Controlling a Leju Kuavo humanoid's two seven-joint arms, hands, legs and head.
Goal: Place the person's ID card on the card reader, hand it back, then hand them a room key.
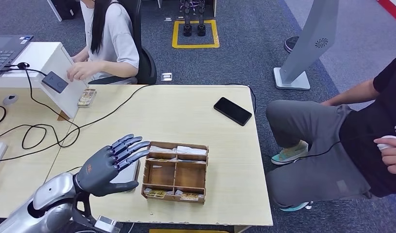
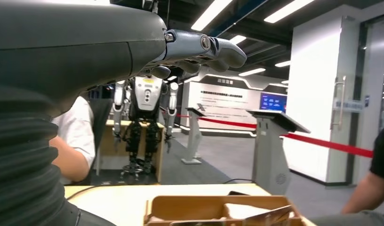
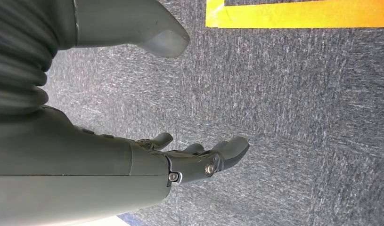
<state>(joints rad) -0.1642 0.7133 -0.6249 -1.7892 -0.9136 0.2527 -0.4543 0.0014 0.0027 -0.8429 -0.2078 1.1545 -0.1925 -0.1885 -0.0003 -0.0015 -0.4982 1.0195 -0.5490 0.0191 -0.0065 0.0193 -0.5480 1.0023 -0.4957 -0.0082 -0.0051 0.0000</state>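
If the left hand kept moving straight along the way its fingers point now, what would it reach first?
Most likely the wooden tray: the left hand hovers open, fingertips at the tray's far-left corner. Its height is unclear, so it might pass just above the compartments.

The table (image 1: 186, 111) is pale wood, the divided box (image 1: 175, 172) brown wood. A black phone (image 1: 232, 110) lies there. The left hand (image 1: 111, 165) is dark grey on a silver arm (image 1: 45, 204). Yellow tape (image 1: 195, 44) marks the speckled grey carpet (image 1: 254, 53).
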